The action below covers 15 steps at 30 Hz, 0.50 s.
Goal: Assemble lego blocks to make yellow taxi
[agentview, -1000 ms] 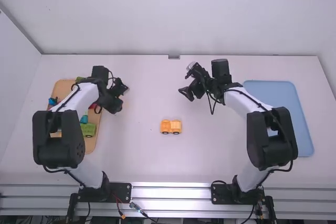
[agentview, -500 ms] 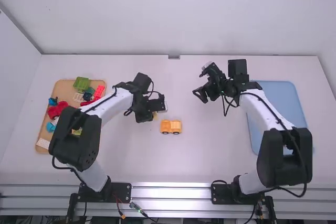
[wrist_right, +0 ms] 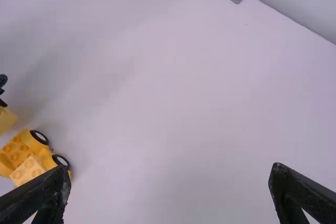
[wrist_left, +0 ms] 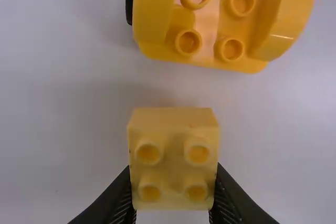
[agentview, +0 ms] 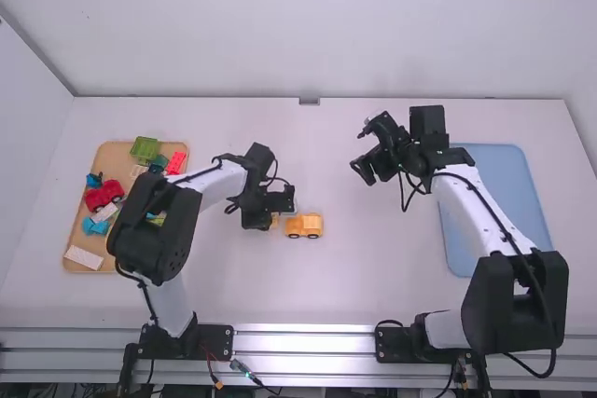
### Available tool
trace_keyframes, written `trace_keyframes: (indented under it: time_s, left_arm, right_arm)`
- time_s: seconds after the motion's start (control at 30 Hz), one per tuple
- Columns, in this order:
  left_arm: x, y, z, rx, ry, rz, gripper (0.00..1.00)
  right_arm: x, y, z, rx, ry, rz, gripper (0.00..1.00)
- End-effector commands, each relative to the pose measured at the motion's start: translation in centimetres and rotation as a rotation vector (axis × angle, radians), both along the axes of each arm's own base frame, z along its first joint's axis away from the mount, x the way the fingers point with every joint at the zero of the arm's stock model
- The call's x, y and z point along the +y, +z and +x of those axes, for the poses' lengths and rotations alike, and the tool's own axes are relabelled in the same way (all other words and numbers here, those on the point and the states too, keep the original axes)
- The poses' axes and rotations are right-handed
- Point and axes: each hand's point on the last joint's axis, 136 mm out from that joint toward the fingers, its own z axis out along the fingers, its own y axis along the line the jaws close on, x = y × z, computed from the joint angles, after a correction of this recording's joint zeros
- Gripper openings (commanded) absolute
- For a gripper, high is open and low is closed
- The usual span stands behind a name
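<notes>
One yellow block (wrist_left: pixel 173 135) is pinched in the left end effector (agentview: pixel 273 220) near the car (agentview: pixel 304 226)

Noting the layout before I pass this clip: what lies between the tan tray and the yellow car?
The left gripper, gripping a yellow block, between the tray and the car, in the high view.

Toy car (agentview: pixel 304 225) between left tray (agentview: pixel 115 159) and right tray (agentview: pixel 505 174)
</notes>
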Motion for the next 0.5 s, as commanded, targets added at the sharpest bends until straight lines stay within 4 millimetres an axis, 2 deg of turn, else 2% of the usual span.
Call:
trace_keyframes:
  time_s: [0.0, 0.1, 0.23, 0.3, 0.33, 0.47]
  left_arm:
    - [0.8, -1.1, -0.8, 0.017, -0.001, 0.02, 0.02]
    - [1.5, -2.0, -0.9, -0.005, -0.002, 0.053, 0.02]
    - [1.9, -2.8, -1.0, -0.025, -0.001, 0.07, 0.14]
    - [1.9, -3.0, -1.0, -0.032, 0.0, 0.068, 0.35]
    - [1.9, -3.0, -1.0, -0.031, -0.001, 0.066, 0.99]
    - [1.9, -2.5, -0.8, -0.027, 0.0, 0.07, 0.99]
  right_arm:
    - [0.0, 1.2, 0.1, -0.029, -0.001, 0.003, 0.99]
    - [0.0, 1.2, 0.1, -0.03, -0.002, 0.002, 0.99]
    - [0.0, 1.2, 0.0, -0.029, 0.0, 0.002, 0.99]
    - [0.0, 1.2, 0.1, -0.029, -0.001, 0.002, 0.99]
    - [-0.1, 1.1, 0.1, -0.029, -0.004, 0.002, 0.99]
    - [-0.2, 1.2, 0.1, -0.029, -0.004, 0.005, 0.99]
